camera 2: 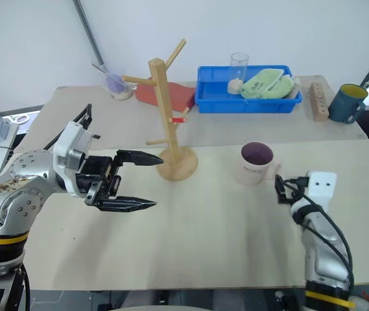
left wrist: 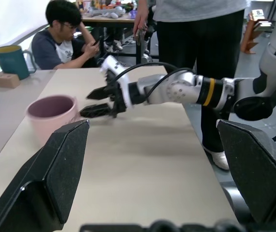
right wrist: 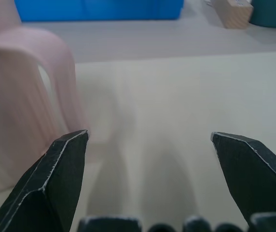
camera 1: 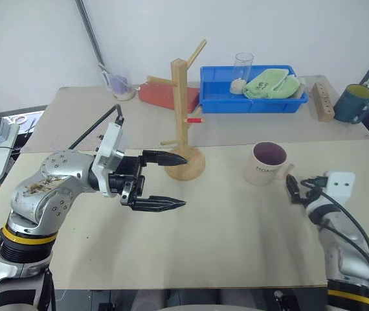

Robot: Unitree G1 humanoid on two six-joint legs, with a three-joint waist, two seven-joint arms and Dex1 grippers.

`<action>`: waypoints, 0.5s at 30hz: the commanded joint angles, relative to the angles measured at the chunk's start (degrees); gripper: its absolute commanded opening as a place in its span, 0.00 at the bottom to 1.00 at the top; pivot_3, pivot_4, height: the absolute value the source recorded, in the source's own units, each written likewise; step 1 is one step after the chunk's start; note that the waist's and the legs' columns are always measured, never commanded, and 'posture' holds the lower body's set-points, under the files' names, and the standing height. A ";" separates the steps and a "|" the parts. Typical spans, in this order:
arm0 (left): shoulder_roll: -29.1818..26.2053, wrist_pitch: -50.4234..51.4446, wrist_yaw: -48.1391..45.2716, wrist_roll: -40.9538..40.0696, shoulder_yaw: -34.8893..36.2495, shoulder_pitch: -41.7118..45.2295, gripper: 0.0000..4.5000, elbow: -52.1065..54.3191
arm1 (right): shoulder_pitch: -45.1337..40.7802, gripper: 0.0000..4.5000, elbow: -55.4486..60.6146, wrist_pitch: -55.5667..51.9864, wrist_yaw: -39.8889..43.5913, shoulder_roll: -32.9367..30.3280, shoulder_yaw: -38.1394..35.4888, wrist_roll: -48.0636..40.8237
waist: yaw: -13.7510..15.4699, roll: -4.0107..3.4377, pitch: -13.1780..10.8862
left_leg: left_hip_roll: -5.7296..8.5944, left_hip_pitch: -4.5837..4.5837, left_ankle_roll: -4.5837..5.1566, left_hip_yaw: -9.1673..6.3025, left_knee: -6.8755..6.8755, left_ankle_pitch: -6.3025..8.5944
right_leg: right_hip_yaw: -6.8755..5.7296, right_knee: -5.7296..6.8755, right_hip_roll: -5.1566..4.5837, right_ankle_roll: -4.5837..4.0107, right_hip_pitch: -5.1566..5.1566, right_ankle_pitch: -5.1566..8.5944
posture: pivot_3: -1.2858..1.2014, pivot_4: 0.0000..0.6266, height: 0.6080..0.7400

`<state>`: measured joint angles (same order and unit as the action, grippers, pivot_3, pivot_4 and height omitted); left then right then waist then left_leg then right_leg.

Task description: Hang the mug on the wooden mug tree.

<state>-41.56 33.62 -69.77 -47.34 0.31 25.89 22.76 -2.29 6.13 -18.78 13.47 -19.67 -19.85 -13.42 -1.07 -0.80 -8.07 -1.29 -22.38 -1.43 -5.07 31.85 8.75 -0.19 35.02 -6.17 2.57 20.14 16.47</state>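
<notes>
The mug [camera 1: 267, 163] stands upright on the surface [camera 1: 223, 240], right of the wooden mug tree [camera 1: 184, 123], handle toward the right tool [camera 1: 292, 188], which is spread just beside it. Glazed ceramic looks rigid, fairly heavy, slippery and breakable; pinching the handle or the rim seems safest. The left tool [camera 1: 171, 181] is spread, empty, near the tree's base.
</notes>
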 commanded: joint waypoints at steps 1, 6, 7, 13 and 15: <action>-0.12 0.81 0.42 -1.09 0.58 1.38 1.00 1.16 | -0.59 1.00 2.86 1.04 -0.27 -0.19 0.47 0.11 | 0.05 0.00 0.00 | 0.00 0.01 0.00 0.00 0.00 0.00 | 0.05 0.00 0.02 0.00 0.00 0.00 | 0.52 0.24 1.00; -0.02 1.82 0.89 -1.24 0.64 2.04 1.00 1.41 | 1.74 1.00 6.45 -1.81 -0.87 -1.37 0.62 0.90 | 0.07 0.00 0.00 | 0.02 0.05 0.00 0.03 0.01 0.00 | 0.80 -0.03 0.51 0.00 0.01 0.00 | 0.52 0.24 1.00; 0.02 1.94 0.98 -1.23 0.66 2.04 1.00 1.50 | 2.55 1.00 7.41 -2.65 -0.59 -1.71 0.80 0.97 | 0.09 0.00 0.00 | 0.00 0.05 0.00 0.03 0.01 0.00 | 1.00 -0.04 0.67 -0.01 0.01 0.01 | 0.52 0.24 1.00; 0.19 2.46 1.45 -1.44 0.63 2.12 1.00 1.74 | 7.04 1.00 14.48 -9.96 1.19 -3.16 2.96 -0.34 | 0.05 0.01 0.00 | -0.22 0.07 -0.03 0.08 0.02 0.02 | 1.16 -0.05 0.91 -0.11 0.04 0.06 | 0.52 0.24 1.00; 0.40 2.49 1.44 -1.35 0.45 2.31 1.00 1.56 | 5.99 1.00 14.81 -9.92 0.33 -2.14 3.37 -0.32 | -0.24 0.02 0.00 | -0.41 0.09 -0.13 0.27 0.01 0.08 | 1.16 -0.04 0.96 -0.14 0.10 0.08 | 0.52 0.24 1.00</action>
<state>-41.08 36.13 -68.36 -47.49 0.21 27.03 23.01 5.15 18.06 -28.76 14.28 -21.92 -16.34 -12.72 -1.31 -0.79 -8.08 -1.75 -22.27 -1.73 -4.77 31.86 8.94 0.97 34.98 -5.19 2.42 20.25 16.56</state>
